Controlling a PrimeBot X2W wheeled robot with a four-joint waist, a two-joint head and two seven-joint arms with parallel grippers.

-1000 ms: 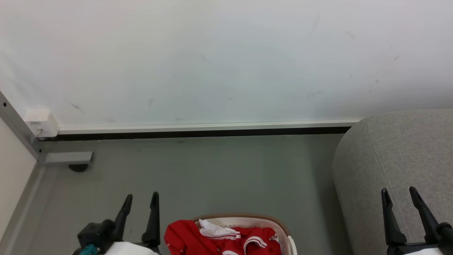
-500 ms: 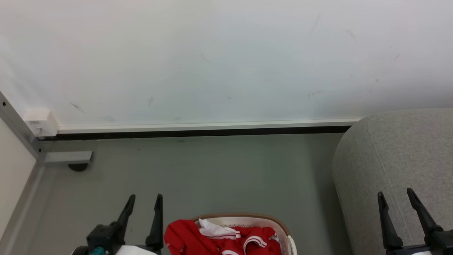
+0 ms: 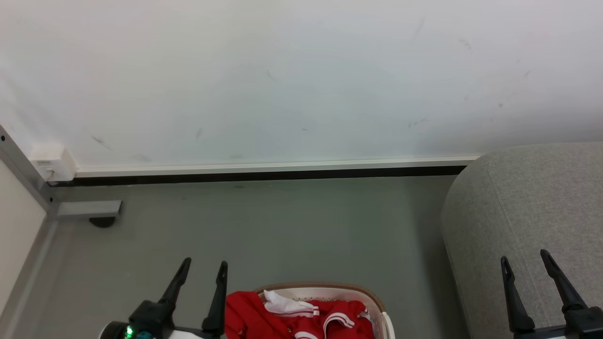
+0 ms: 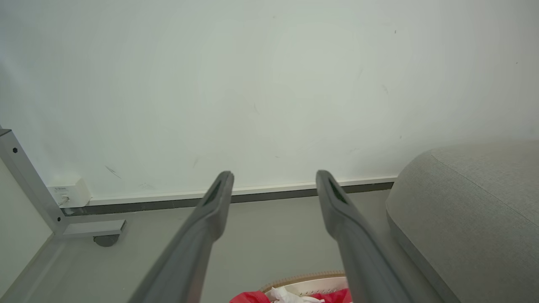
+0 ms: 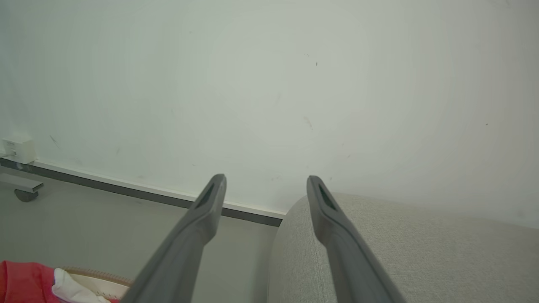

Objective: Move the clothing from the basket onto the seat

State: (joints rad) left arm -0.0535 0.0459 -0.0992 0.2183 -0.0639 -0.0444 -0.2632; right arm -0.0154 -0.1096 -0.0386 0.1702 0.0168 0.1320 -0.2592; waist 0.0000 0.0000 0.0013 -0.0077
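Note:
The red clothing [image 3: 301, 320] with white stripes lies heaped in the white basket [image 3: 330, 287], whose tan rim shows at the bottom of the head view. My left gripper [image 3: 205, 262] stands open just left of the basket, above the floor, with nothing between its fingers. My right gripper [image 3: 525, 256] is open and empty over the front of the grey seat [image 3: 532, 202] at the right. In the left wrist view the open left gripper [image 4: 274, 173] points at the wall, with the clothing [image 4: 248, 298] and basket [image 4: 303, 278] below and the seat [image 4: 476, 202] to the right. The right wrist view looks past the open right gripper [image 5: 266, 177] over the seat [image 5: 400, 252], with the clothing [image 5: 21, 282] at lower left.
A white wall [image 3: 301, 80] with a dark baseboard [image 3: 264, 177] closes the far side. A metal frame foot with a caster [image 3: 89, 209] and a white socket box [image 3: 52, 162] sit at the left. Bare grey floor [image 3: 292, 230] lies between wall, basket and seat.
My left gripper has shifted right, closer to the basket's left side. The right gripper has only turned slightly. Both stay open; the clothing lies as before.

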